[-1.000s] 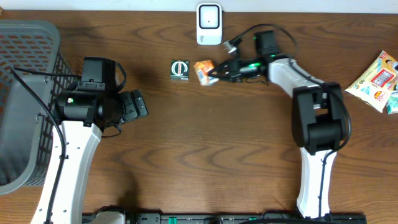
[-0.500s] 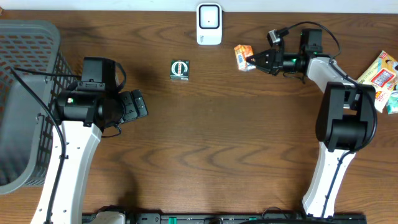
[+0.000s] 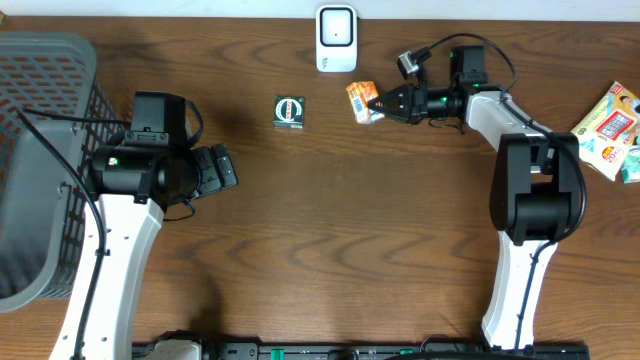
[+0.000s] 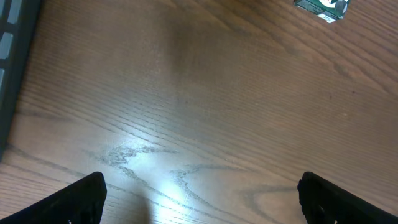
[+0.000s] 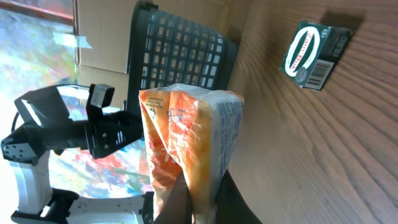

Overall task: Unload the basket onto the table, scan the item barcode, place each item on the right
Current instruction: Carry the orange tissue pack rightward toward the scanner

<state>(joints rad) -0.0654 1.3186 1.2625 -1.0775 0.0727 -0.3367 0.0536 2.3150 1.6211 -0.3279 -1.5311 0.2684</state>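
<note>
Right claw (image 3: 379,102) pinching orange packet (image 3: 358,100), left claw (image 3: 222,168) spread wide, brown wood-grain table (image 3: 330,230), grey basket (image 3: 50,45) at left

Left arm (image 3: 120,240), 9 o'clock: white shell, black joint housings, loose black cables. Right arm (image 3: 512,285), 3 o'clock: same. Green light on each.

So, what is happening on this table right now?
The right hand is shut on an orange packet and holds it near the white scanner, so a scan seems under way. The left hand is open and holds nothing, beside the grey basket. A small green box lies on the table, untouched.
</note>
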